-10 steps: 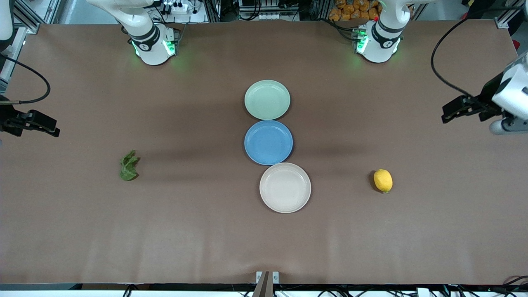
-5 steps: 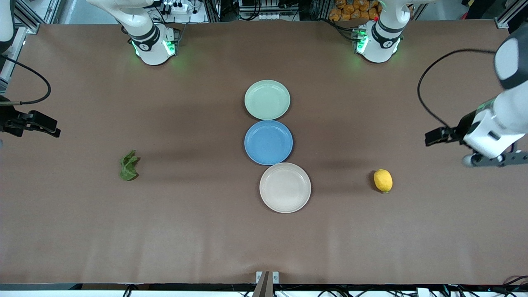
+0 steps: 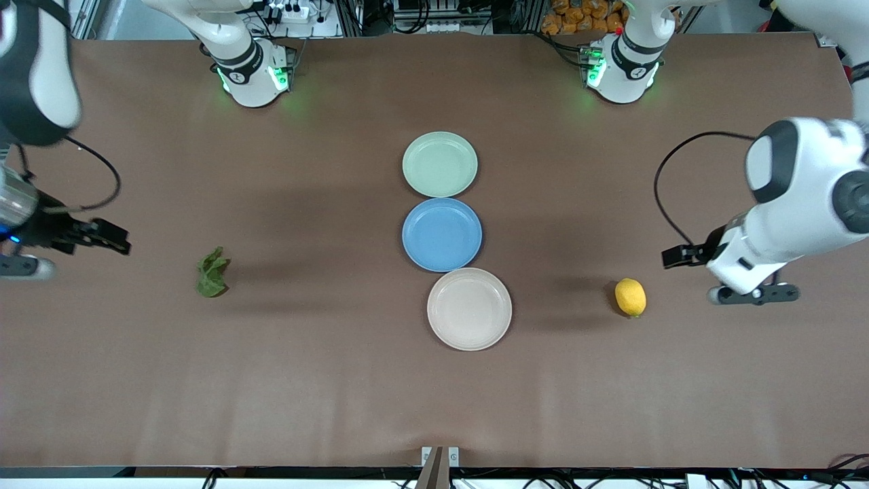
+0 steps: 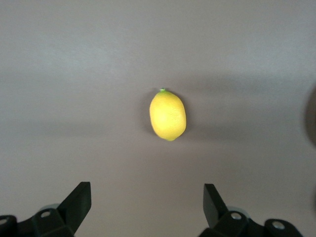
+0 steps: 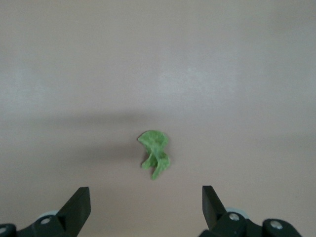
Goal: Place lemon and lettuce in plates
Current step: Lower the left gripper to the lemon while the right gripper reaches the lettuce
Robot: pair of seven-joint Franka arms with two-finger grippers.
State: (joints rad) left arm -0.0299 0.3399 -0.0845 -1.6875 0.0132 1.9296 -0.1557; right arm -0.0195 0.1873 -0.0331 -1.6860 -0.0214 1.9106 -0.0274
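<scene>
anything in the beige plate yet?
No. The beige plate is bare, its whole inside in view. The lemon and lettuce lie on the table.

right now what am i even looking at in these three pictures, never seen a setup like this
Two robot arms stand at a brown table. One picture looks down from a high camera facing them. The other two come from cameras on the arms' wrists; the dark prongs there are open gripper fingers.

Three plates sit in a row mid-table: green plate, blue plate, cream plate, all empty. The lemon lies toward the left arm's end, the lettuce toward the right arm's end.

The left gripper hangs open near the lemon, the right gripper open near the lettuce. Nothing is held.
</scene>
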